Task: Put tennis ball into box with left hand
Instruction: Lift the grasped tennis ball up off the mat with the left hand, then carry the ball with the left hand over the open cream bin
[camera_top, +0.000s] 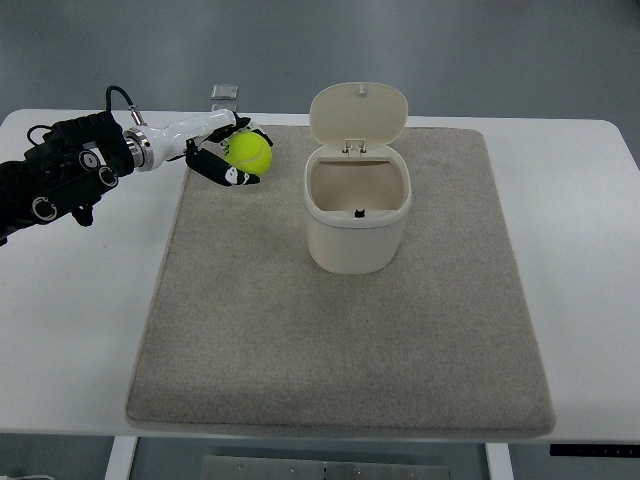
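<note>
On the white table (80, 330) lies one grey-beige mat (340, 350), and on that mat stands one cream box (357, 222), upright, with its hinged lid (358, 115) raised and tilted back toward the far edge. The box interior is visible from above; one small dark mark shows on its inner near wall.

One tennis ball (251, 152), yellow-green, is present. It is over the far left corner of the mat, to the left of the box and apart from it, not inside it. The left hand (222, 150) enters from the picture's left edge on a black-and-white arm and is positioned at the ball. Its fingers (225, 171) are curled around the ball, with dark fingertips wrapping its near side and further digits behind it; the ball is clamped in that grip. Whether the ball rests on the mat or is lifted clear cannot be determined.

One small clear object (226, 97) is past the table's far edge, beyond the hand.
</note>
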